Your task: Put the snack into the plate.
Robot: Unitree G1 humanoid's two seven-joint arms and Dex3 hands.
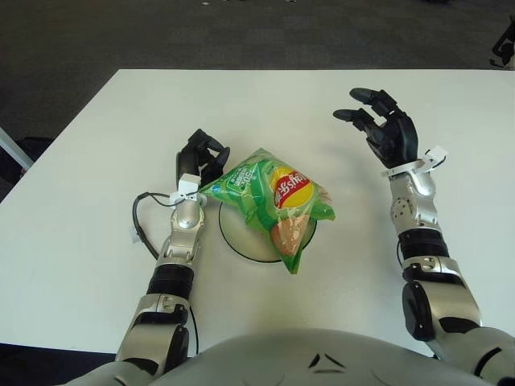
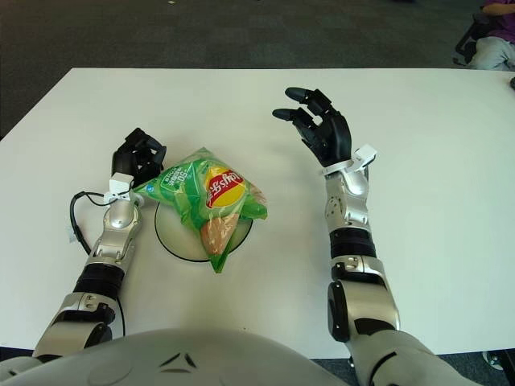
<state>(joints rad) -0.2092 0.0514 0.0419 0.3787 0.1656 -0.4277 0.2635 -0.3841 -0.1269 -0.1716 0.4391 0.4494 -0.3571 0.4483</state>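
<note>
**Green snack bag over the plate, release unclear**

Green and glossy, the snack bag [image 1: 273, 201] sits across the plate [image 1: 233, 241], covering most of it. Only the plate's left and lower rim shows from under the bag, and the bag's lower corner hangs past the plate's front edge toward the robot. Whether the bag's full weight rests on the plate or is partly held up cannot be told.

The left hand [image 1: 201, 157] is just left of the plate, its fingers curled in beside the bag's upper left corner. Whether it is pinching that corner cannot be told, so whether the bag counts as held or let go stays open.

The right hand [image 1: 385, 127] is raised well to the right of the bag and plate, fingers spread and holding nothing. It is apart from both.

By my reading the task is nearly done: the carrying part looks finished, with the snack lying above its target. What seems left is for the left hand to draw clear without dragging the bag off the rim.

A dark cable [image 1: 143, 217] loops on the white table [image 1: 80, 161] beside the left forearm.
</note>
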